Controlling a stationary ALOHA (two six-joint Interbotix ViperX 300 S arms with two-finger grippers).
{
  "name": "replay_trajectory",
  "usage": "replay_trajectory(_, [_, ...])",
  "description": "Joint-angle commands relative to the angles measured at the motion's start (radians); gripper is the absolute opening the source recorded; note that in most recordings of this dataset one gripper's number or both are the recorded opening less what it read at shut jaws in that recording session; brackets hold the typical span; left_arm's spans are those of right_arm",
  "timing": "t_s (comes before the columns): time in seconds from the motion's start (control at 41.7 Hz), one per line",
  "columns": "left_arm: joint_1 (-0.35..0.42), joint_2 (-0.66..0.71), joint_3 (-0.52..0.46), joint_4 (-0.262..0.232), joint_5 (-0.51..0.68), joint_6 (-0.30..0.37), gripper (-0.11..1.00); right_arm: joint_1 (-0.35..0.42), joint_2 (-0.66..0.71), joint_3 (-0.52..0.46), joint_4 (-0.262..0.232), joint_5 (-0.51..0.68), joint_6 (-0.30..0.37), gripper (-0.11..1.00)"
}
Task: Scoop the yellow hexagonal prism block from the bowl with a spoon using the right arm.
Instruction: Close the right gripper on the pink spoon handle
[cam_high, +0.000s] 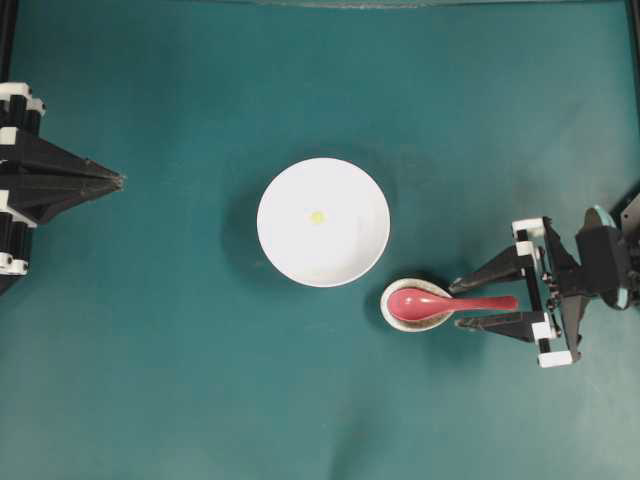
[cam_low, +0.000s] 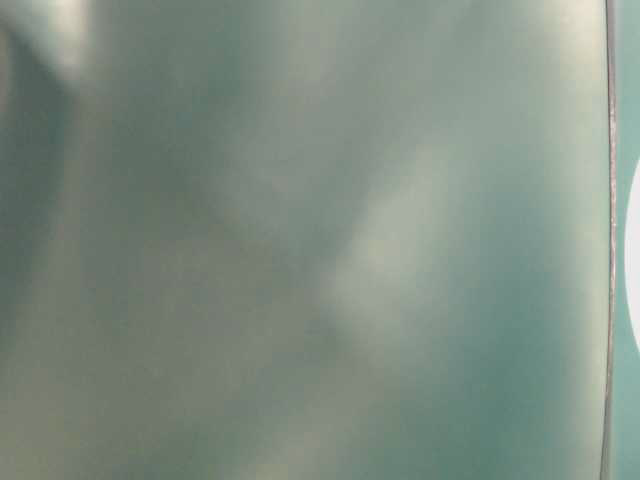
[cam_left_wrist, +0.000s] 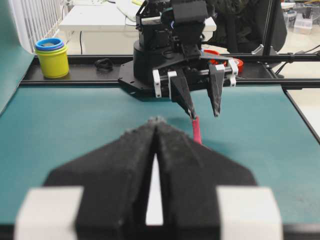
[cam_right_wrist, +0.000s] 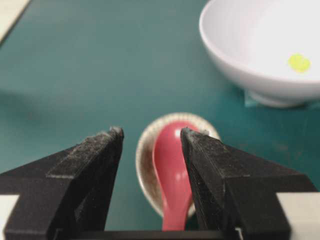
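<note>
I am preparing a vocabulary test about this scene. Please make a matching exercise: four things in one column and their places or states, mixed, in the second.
1. yellow block
2. spoon
3. left gripper
4. right gripper

A. fingers shut, far from the dishes
B. scoop lying in the speckled spoon rest
C. inside the white bowl
D. fingers open on both sides of the handle

Pairs: 1-C, 2-B, 3-A, 4-D

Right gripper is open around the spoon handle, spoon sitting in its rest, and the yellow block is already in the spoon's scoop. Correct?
Not quite. The yellow block lies in the white bowl, as the overhead view shows. The rest holds: the right gripper is open around the spoon handle, spoon in its rest.
</note>
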Motion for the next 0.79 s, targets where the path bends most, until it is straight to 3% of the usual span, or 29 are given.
replay_trajectory(0.0, [-0.002, 0.006, -0.018, 0.003, -0.006, 0.0, 0.0, 0.026, 0.034, 0.002, 0.038, -0.04, -0.002, 0.56])
replay_trajectory(0.144, [-0.002, 0.003, -0.018, 0.003, -0.006, 0.0, 0.0, 0.049, 0.081, 0.011, 0.067, -0.08, 0.002, 0.56])
replay_trajectory(0.432, [-0.002, 0.006, -0.018, 0.003, -0.005, 0.0, 0.0, 0.051, 0.161, 0.014, 0.067, -0.097, 0.014, 0.56])
replay_trajectory(0.767, [-0.002, 0.008, -0.017, 0.003, -0.005, 0.0, 0.0, 0.051, 0.247, 0.011, 0.067, -0.133, 0.081, 0.56])
